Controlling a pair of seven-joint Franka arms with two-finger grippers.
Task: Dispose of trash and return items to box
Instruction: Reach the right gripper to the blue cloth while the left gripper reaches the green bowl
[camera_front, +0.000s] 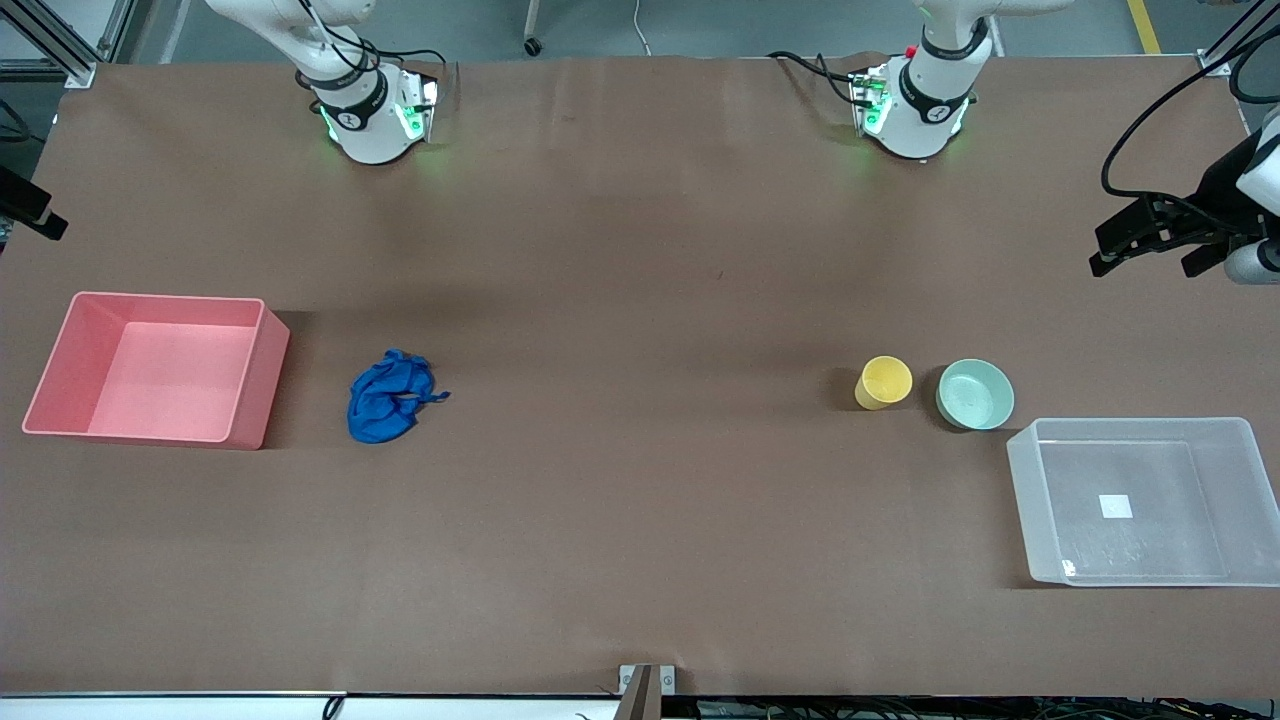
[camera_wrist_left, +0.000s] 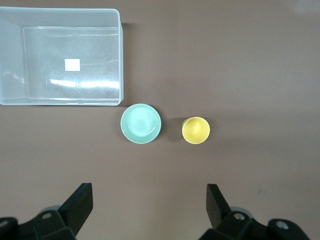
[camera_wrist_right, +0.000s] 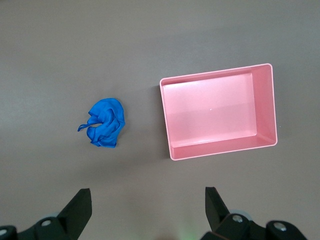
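Observation:
The blue trash wad (camera_front: 384, 397) lies on the table beside the pink bin (camera_front: 60, 372); it also shows in the right wrist view (camera_wrist_right: 105, 122). The yellow cup (camera_front: 884, 382) and the mint-green bowl (camera_front: 975, 394) stand side by side, upright, close to the clear box (camera_front: 1030, 500), which has only its white sticker on the floor. They also show in the left wrist view: cup (camera_wrist_left: 196, 130), bowl (camera_wrist_left: 141, 123), box (camera_wrist_left: 10, 95). My left gripper (camera_wrist_left: 148, 189) is open and empty, high over bare table. My right gripper (camera_wrist_right: 147, 192) is likewise open, empty and high.
The pink bin (camera_wrist_right: 167, 120) has nothing in it and stands toward the right arm's end of the table. The two arm bases (camera_front: 370, 110) (camera_front: 915, 110) stand at the table's edge farthest from the front camera. Brown tabletop lies between the wad and the cup.

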